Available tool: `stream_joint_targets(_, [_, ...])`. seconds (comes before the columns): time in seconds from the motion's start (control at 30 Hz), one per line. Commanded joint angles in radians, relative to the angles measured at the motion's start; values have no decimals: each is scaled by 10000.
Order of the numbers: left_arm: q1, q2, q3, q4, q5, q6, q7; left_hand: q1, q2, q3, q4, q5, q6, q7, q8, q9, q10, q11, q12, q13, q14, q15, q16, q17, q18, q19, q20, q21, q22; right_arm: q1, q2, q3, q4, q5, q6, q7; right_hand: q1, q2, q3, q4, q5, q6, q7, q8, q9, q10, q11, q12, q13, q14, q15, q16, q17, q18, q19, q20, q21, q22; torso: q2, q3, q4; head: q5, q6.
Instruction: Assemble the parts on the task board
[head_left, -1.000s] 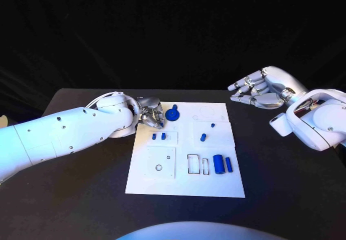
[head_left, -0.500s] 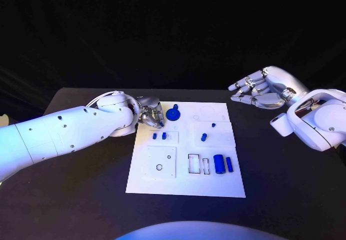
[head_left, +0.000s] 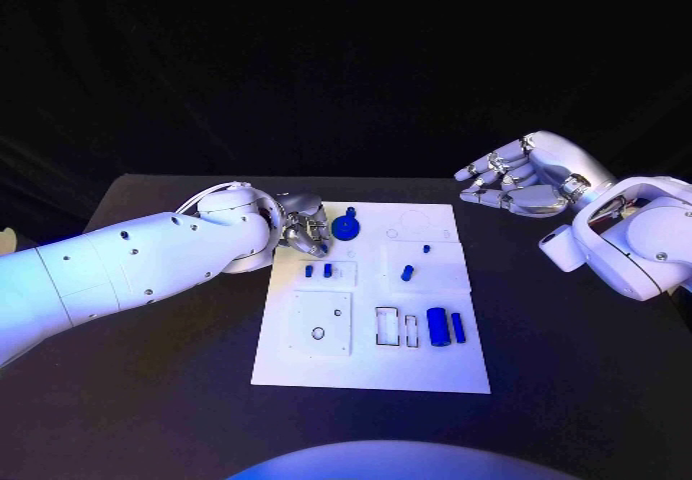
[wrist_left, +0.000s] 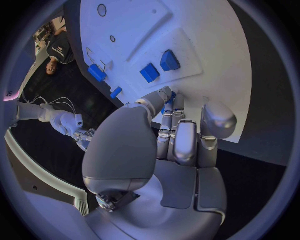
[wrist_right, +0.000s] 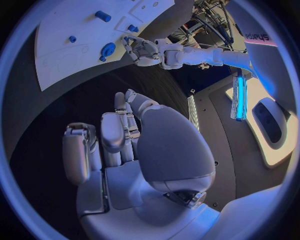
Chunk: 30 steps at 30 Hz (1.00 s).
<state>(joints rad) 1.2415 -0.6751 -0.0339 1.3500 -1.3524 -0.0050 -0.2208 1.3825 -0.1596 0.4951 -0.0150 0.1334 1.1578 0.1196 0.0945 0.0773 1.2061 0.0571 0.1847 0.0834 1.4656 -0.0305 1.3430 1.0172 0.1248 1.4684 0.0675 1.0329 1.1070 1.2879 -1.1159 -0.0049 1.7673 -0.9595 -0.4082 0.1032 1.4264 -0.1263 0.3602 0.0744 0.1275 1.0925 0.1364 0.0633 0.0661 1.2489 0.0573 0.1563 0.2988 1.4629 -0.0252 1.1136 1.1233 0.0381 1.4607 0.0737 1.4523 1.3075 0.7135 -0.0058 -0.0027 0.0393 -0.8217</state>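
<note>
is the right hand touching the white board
Apart. In the head view the right hand hangs off the far right corner of the white board, with dark table showing between them; it holds nothing.

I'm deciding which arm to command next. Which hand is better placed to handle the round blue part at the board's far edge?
Left, probably. The left hand sits over the task board right beside the round blue part; the right hand hangs off the board.

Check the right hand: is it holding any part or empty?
Empty. The right hand hangs off the task board's far right corner with fingers curled in on nothing; the right wrist view shows no blue part in them.
</note>
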Motion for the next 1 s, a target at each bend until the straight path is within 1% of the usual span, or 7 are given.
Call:
stream_joint_targets(0.03, [-28,36,-12,8,-43,249,75,-68,19,62,-17,-45,7,38,-24,8,68,-21,-43,11,126,-10,28,-5,-177,150,-44,5,6,-7,10,1,12,-15,177,-5,-125,-10,-6,64,-61,-17,51,23,12,58,-9,-64,-8,333,-5,24,6,-64,550,22,31,1588,-7,7,-2,-6,-3])
stream_joint_targets(0.27, [-32,25,-19,-43,-43,329,7,-72,22,66,-18,-49,25,34,-20,11,88,-25,-49,15,124,-12,25,-14,-177,150,-44,8,12,-7,-2,1,19,-7,202,-26,-136,-13,-15,72,-76,-21,53,21,11,64,-7,-76,-20,331,-4,19,0,-63,547,22,26,1583,-4,6,4,-11,-7])
stream_joint_targets(0.43, [-33,20,-22,-64,-43,315,-1,-74,13,67,-23,-50,21,40,-26,9,87,-23,-60,15,125,-13,29,-4,-176,149,-44,8,13,-7,-10,1,15,28,212,-40,-140,-14,-18,75,-81,-23,54,20,11,67,-6,-80,-24,330,-3,17,-2,-62,546,22,24,1582,-1,-5,4,-16,-15])
stream_joint_targets(0.57, [-33,21,-23,-67,-43,307,-3,-83,-11,71,-34,-52,-7,59,-54,-1,75,-9,-101,12,125,-8,33,5,-176,146,-42,6,16,-7,-12,1,9,38,225,-53,-146,-18,-25,79,-90,-26,55,18,10,69,-5,-89,-32,324,-2,-12,-31,-57,537,23,4,1564,-4,0,3,-3,-23])
stream_joint_targets(0.7, [-33,18,-23,-65,-43,282,-3,-122,-59,114,-46,-49,-214,116,-209,-60,25,42,-240,-2,118,29,28,-15,-181,142,-20,0,24,-7,-13,1,-6,42,234,-63,-146,-18,-25,79,-90,-26,55,18,10,69,-5,-89,-32,324,-2,-12,-31,-57,537,23,4,1564,-3,-6,6,5,-24])
stream_joint_targets(0.77, [-33,16,-23,-67,-43,255,6,-143,-95,149,-53,-44,-421,143,-317,-107,12,67,-319,-10,115,53,29,-19,-184,140,-3,2,34,-7,-13,1,-14,43,240,-68,-148,-25,-31,79,-102,-32,55,16,9,67,-4,-101,-43,317,-1,-43,-61,-53,529,23,-10,1552,-3,-6,10,8,-21])
stream_joint_targets(1.0, [-33,17,-23,-75,-43,204,17,-208,-181,215,-52,-44,-819,162,-348,-146,26,84,-479,-19,105,72,23,-38,-179,130,21,-15,42,-8,-9,1,-25,37,277,-101,-152,-32,-40,82,-125,-38,57,14,8,66,0,-118,-57,310,1,-65,-81,-50,524,24,-21,1543,-6,-2,6,13,-12])
